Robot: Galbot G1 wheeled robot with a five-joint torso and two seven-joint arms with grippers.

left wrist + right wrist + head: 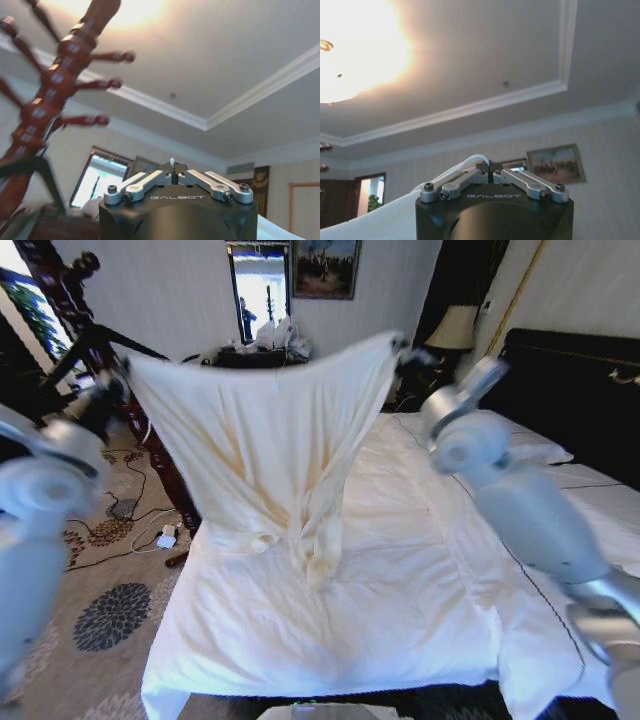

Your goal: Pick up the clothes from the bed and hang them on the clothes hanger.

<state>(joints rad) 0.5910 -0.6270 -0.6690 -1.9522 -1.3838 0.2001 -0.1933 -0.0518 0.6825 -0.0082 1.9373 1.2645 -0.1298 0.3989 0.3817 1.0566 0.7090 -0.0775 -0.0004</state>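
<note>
One large cream, thin-fabric garment point(265, 440) hangs spread wide in the air above the white-sheeted bed point(400, 610), its top edge stretched taut between the two grippers and its wrinkled lower part trailing down until it touches the sheet. The left gripper point(118, 378) has one upper corner pinched, the right gripper point(402, 348) the other — in each wrist view the fingers are drawn together with a sliver of pale cloth between the tips. A dark red wooden coat stand with pegs point(70, 290) rises near the left gripper, off the bed's left side. Lifting looks still under way, so the carrying step is yet to come. Next, I judge, the garment must be moved towards a hanger without losing either corner.
</note>
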